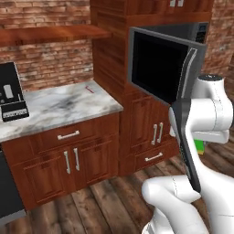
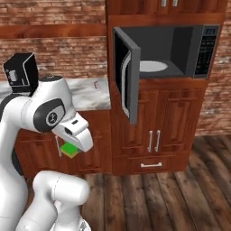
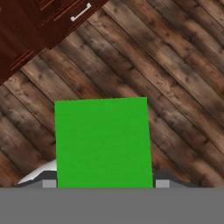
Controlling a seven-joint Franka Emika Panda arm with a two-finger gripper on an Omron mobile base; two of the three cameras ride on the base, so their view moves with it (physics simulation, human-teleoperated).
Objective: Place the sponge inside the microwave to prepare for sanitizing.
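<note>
1. Gripper (image 3: 105,186) state: clamped on the sponge (image 3: 103,142), whose green face sits between the two finger tips in the hand view, above the wooden floor (image 3: 183,65).
2. Sponge location: held low beside the arm, in front of the lower cabinets (image 2: 153,131), well below and to the left of the microwave (image 2: 180,49) in the right base view. A green sliver of it also shows past the arm in the left base view.
3. Microwave condition: the door (image 2: 126,76) stands open, swung toward the left, handle facing out. The cavity holds only the pale turntable (image 2: 153,66); nothing rests on it.
4. Hazard, door collision: the open door hangs between the sponge and the cavity. A straight lift from the present position would likely strike the door edge or handle and push the door partly shut.
5. Hazard, cavity clearance: the opening is shallow in height, so a steep hand angle may catch the upper frame on entry.
6. Hazard, grip loss: the sponge is soft, and a knock could likely shift it out of the fingers onto the floor.
7. Table (image 1: 59,107): carries a coffee machine (image 1: 11,91) and a thin red stick (image 1: 89,89).
</note>
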